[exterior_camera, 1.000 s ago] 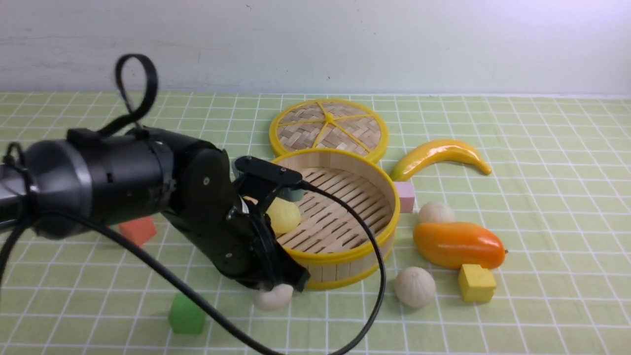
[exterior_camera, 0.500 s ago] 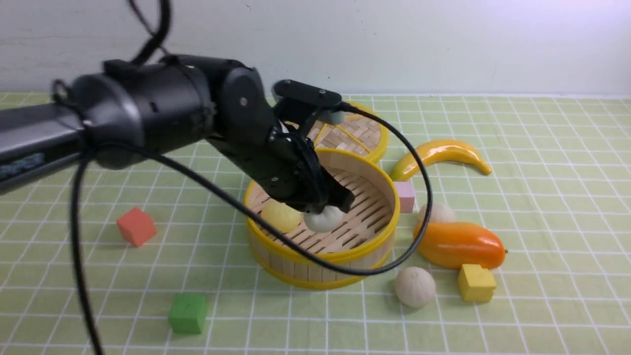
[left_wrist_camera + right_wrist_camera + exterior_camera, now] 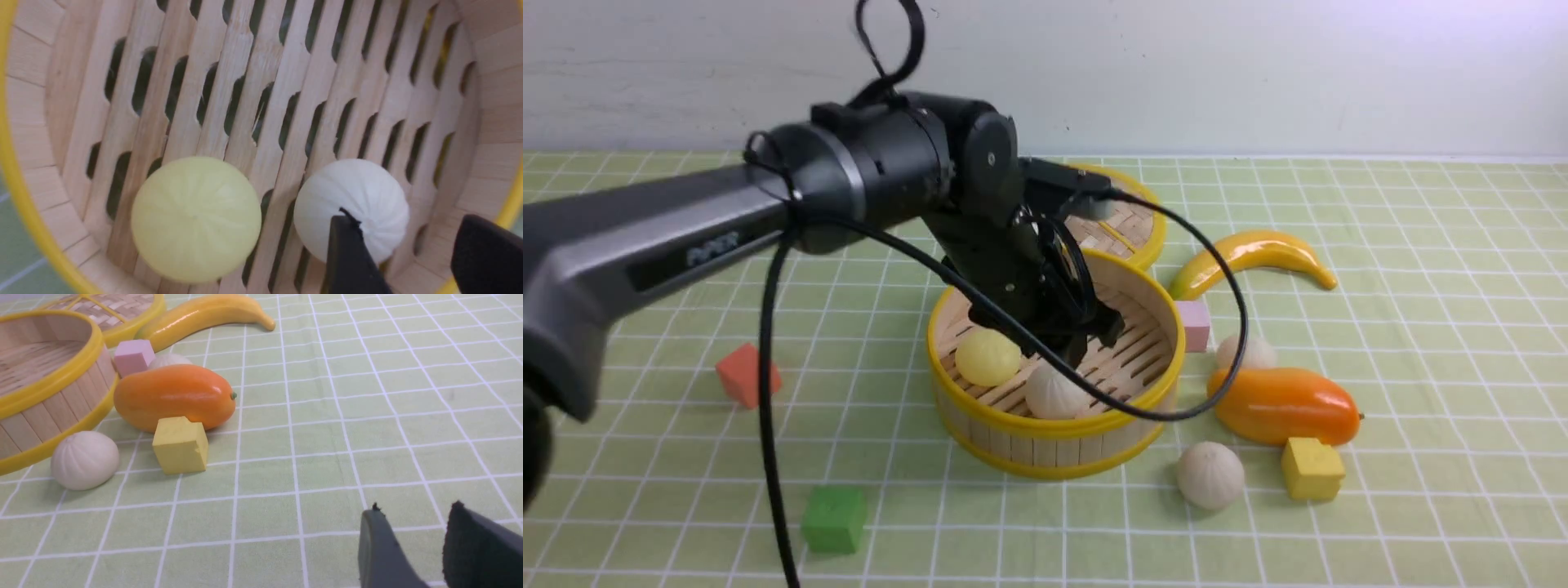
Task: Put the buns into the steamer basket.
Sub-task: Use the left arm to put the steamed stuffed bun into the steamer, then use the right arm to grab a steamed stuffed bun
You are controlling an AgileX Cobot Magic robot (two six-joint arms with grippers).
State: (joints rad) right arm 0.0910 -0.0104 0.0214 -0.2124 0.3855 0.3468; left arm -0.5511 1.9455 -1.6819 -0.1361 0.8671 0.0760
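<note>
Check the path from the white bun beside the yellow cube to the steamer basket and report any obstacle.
Nothing lies on the cloth between that bun and the steamer basket; only the basket's own wall must be cleared. The left arm's black cable hangs over that side of the rim.

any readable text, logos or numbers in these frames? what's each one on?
"PiPER": lettering on the side of the left arm, front view. It is soft, so the letter case is uncertain.
No other words, numbers or signs are visible in any view.
</note>
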